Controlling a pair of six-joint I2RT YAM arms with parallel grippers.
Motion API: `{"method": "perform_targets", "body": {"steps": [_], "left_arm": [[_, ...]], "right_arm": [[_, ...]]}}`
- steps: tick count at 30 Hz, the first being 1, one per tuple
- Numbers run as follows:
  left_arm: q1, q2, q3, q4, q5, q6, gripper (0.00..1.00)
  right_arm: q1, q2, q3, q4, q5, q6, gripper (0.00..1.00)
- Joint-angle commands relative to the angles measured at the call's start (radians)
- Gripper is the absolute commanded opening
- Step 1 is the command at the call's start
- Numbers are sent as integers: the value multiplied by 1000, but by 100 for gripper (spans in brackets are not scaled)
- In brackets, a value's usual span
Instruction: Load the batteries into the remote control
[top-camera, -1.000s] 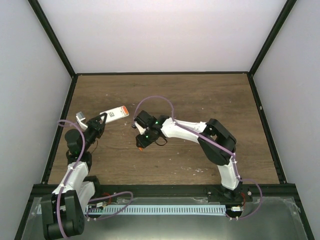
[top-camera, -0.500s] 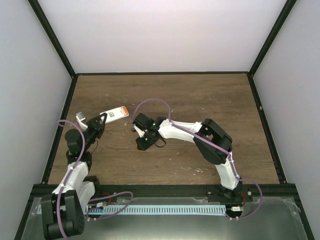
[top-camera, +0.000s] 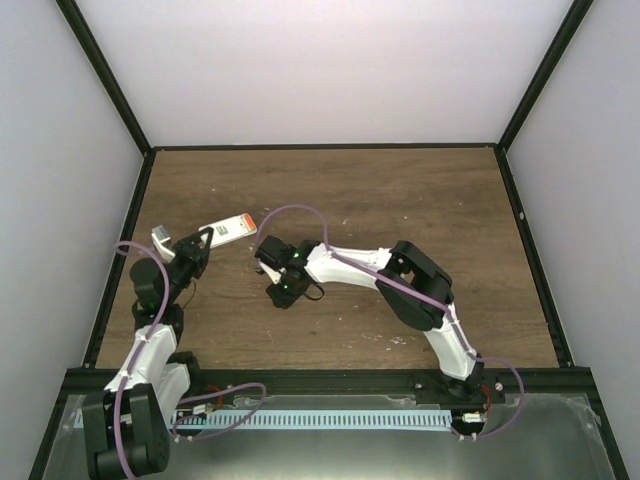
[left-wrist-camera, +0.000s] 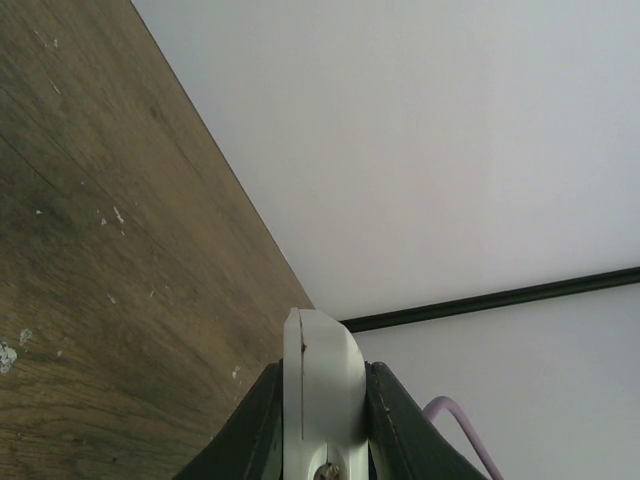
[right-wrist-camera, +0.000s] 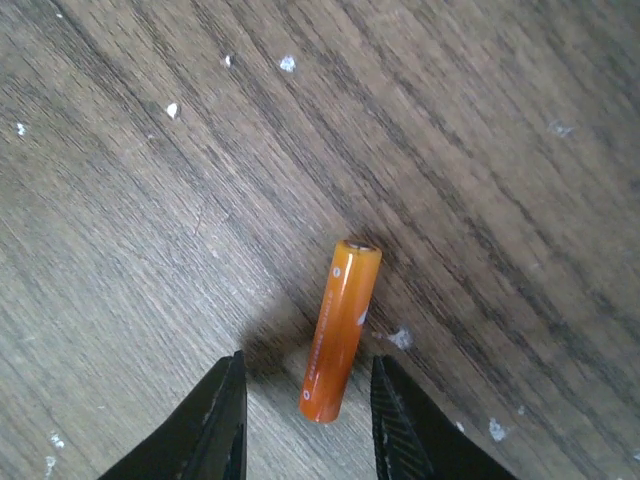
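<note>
My left gripper (top-camera: 204, 243) is shut on the white remote control (top-camera: 230, 228) and holds it off the table; its far end shows an orange-red patch. In the left wrist view the remote's (left-wrist-camera: 322, 385) rounded edge sits clamped between both fingers. My right gripper (top-camera: 281, 291) is open, low over the table. In the right wrist view one orange-red battery (right-wrist-camera: 341, 330) lies flat on the wood, its near end between my open fingers (right-wrist-camera: 224, 420), not touching either. A second loose battery is not in view.
A small white piece (top-camera: 160, 237) is fixed to the left arm's wrist near the table's left edge. Pale specks (right-wrist-camera: 401, 339) dot the wood (top-camera: 400, 200). Black frame rails border the table.
My right gripper has moved slightly toward the near edge, now covering the battery in the top view. The left arm and remote have not moved.
</note>
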Motion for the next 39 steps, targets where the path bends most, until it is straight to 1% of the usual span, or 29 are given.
{"method": "perform_targets", "body": {"steps": [1,4,14,15,17,20,24,29,32,34,37,39], "left_arm": [[6,-27,-4,-8,-13,11,0],[6,-43,-4,-23,-20,13,0],[6,-84,-7,-65,-29,33,0],[6,-84,-9,-65,-30,34,0],[6,-83,-13,-63,-29,31,0],[6,-86,-24,-55,-30,27,0],[5,-90,-59,-20,-39,23,0],[1,-102,-133,71,-55,-10,0],[-15,-120,-180,109,-84,-29,0],[-39,-132,-191,113,-107,-30,0],[-95,-144,-194,119,-162,-27,0],[-127,-143,-192,133,-190,-27,0]], "right_arm": [[27,20,34,-55,68,-23,27],[33,17,7,-50,77,-20,26],[34,-7,-52,-18,112,-9,9],[35,-7,-54,-22,123,-4,5],[33,-7,-49,-38,142,11,2],[27,-24,-36,-63,157,33,1],[-14,-78,7,-106,102,65,1],[-98,-161,95,-191,12,112,1],[-145,-187,181,-237,-44,120,1],[-161,-164,277,-284,-62,110,1],[-167,-78,502,-404,-72,88,1],[-167,-17,615,-460,-85,85,1]]}}
